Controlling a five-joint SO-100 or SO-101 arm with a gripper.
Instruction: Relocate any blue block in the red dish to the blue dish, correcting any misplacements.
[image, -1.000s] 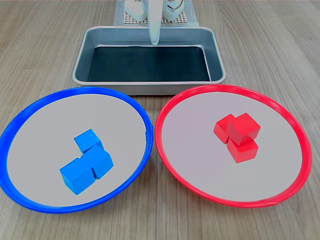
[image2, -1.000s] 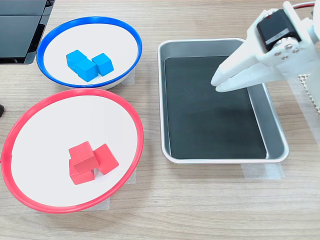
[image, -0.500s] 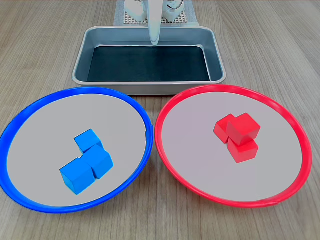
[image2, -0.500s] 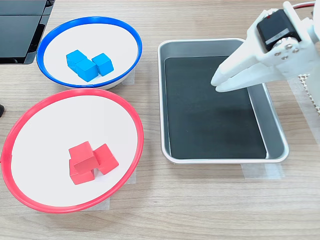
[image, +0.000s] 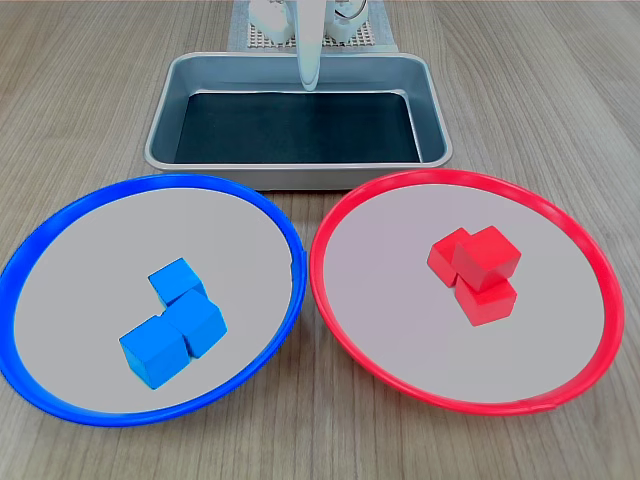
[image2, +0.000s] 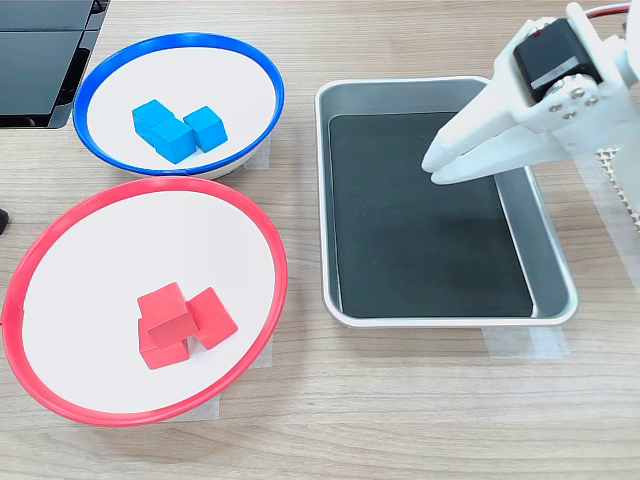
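Blue dish (image: 290, 255), near, first exterior view's left: three blue cubes (image: 172, 322) clustered inside. Red dish (image: 322, 300) beside it: only red cubes (image: 476, 270), no blue block visible. Sorting looks done; no pick needed, only check. Beyond: metal tray (image: 430, 95), empty. End effector (image2: 436, 167) above tray, clenched, holding nothing. Wood-grain desk (image: 560, 90); dark object at second exterior view's top left.

The first exterior view looks low across both dishes toward the arm; the second exterior view looks steeply down from the side. Both show the red dish (image: 330, 300) (image2: 20, 290), the blue dish (image: 282, 230) (image2: 100, 65) and the tray (image: 300, 176) (image2: 323, 200).
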